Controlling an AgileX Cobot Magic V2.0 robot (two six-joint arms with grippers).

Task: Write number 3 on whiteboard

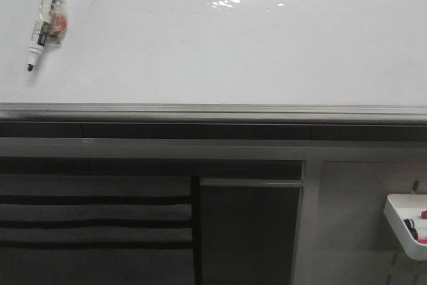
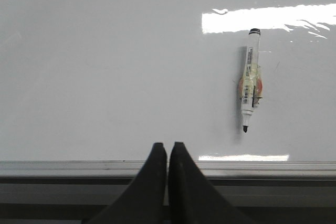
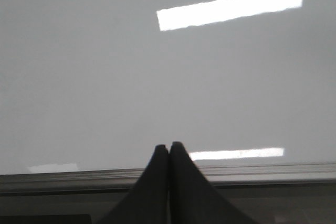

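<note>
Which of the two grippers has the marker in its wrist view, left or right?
The left gripper: its camera shows the marker lying uncapped on the whiteboard. The right gripper sees only bare board and glare. Both are shut and empty.

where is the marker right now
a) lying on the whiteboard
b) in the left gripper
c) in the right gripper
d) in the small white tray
a: the marker lies uncapped on the whiteboard, while the left gripper and right gripper are both shut on nothing.
</note>
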